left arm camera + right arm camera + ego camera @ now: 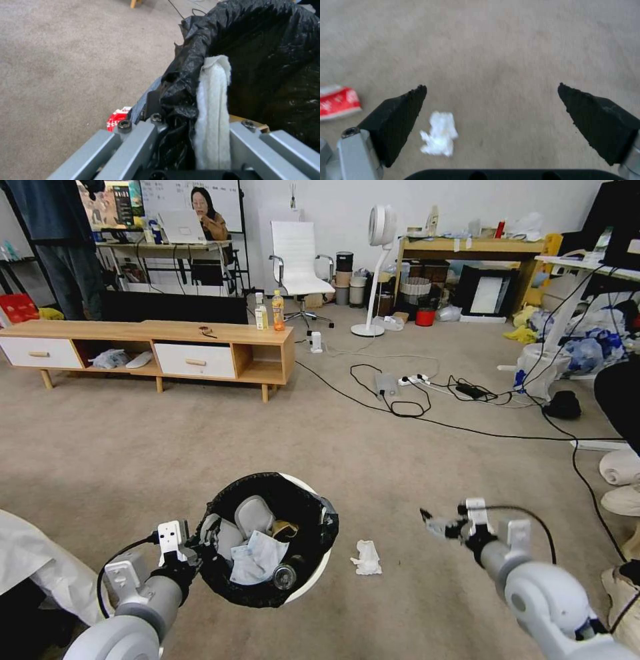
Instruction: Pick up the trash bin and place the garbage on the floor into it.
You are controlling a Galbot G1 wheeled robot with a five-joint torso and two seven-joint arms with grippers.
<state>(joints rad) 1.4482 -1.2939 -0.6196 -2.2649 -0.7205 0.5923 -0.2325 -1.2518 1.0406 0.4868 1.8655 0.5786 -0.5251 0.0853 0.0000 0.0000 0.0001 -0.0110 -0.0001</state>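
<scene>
The trash bin (325,528), white with a black bag over its rim, hangs just above the floor (200,447), tilted. My left gripper (200,545) is shut on its left rim; in the left wrist view the fingers (133,150) clamp the bag (253,65) and a white strip (213,110). Inside lie several pieces of garbage: white wads, a pale wrapper (257,557), a small bottle (285,576). A white tissue wad (367,558) (439,133) lies on the carpet right of the bin. My right gripper (431,524) (491,87) hovers open above and right of it. A red-white wrapper (336,102) (116,120) lies beyond.
Black cables (413,410) and a power strip cross the carpet ahead. A low wooden cabinet (153,350) with two upright bottles stands at the back left, a fan (380,267) behind. A person's shoes (623,500) are at the right edge, white fabric (33,560) at lower left.
</scene>
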